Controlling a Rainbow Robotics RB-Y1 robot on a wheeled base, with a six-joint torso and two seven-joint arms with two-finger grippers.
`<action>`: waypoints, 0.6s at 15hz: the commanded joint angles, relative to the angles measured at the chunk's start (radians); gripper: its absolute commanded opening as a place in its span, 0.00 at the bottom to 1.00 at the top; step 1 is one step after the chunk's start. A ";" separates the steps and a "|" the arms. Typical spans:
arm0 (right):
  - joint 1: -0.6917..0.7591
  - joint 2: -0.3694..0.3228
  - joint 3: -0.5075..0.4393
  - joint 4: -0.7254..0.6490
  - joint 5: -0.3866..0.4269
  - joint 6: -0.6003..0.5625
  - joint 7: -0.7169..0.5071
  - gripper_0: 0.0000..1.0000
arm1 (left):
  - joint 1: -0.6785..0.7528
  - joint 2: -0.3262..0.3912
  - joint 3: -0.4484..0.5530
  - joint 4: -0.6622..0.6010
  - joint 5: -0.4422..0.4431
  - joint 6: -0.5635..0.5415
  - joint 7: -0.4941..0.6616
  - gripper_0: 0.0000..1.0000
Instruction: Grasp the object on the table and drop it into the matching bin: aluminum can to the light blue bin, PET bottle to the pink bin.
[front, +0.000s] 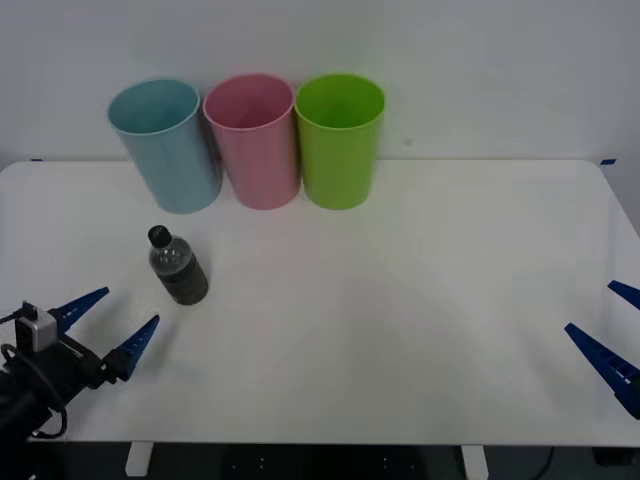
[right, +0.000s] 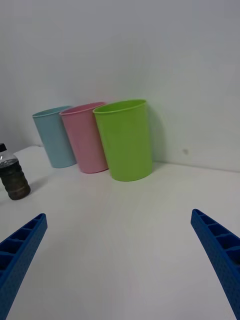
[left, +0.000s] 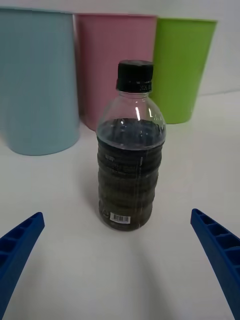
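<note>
Front view: the PET bottle (front: 178, 267) stands upright on the white bench (front: 400, 300), near its left side, in front of the light blue bin (front: 165, 145) and apart from it. The light blue bin, the pink bin (front: 253, 140) and a lime green bin (front: 339, 140) stand in a row along the far edge, close side by side. The left gripper (front: 105, 322) sits near the bench's front left corner, just short of the bottle, its blue fingers spread apart and holding nothing. The right gripper (front: 610, 330) rests at the front right edge, well apart from the bottle, fingers likewise spread.

Right wrist view: the two blue fingers (right: 22, 255) stand wide apart over bare bench. The three bins lie ahead, green nearest, and the bottle (right: 13, 175) stands off to one side.

Left wrist view: the bottle (left: 131, 155) stands between the spread fingers (left: 20, 245) but beyond their tips, untouched. Its black cap (left: 134, 75) carries faint raised lettering too small to read. The dark label has pale print that cannot be made out, and a white barcode patch (left: 120, 218) near the base.
</note>
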 joint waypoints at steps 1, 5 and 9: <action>0.000 0.000 0.000 0.000 0.000 0.000 0.000 1.00 | -0.020 -0.040 0.000 0.001 -0.012 0.012 0.002 1.00; 0.000 0.000 0.000 0.000 0.000 0.000 0.000 1.00 | -0.063 -0.089 0.003 0.016 -0.058 0.043 0.004 1.00; 0.000 0.000 0.000 0.000 0.000 0.000 0.000 1.00 | -0.148 -0.092 0.001 0.116 -0.061 0.044 -0.022 1.00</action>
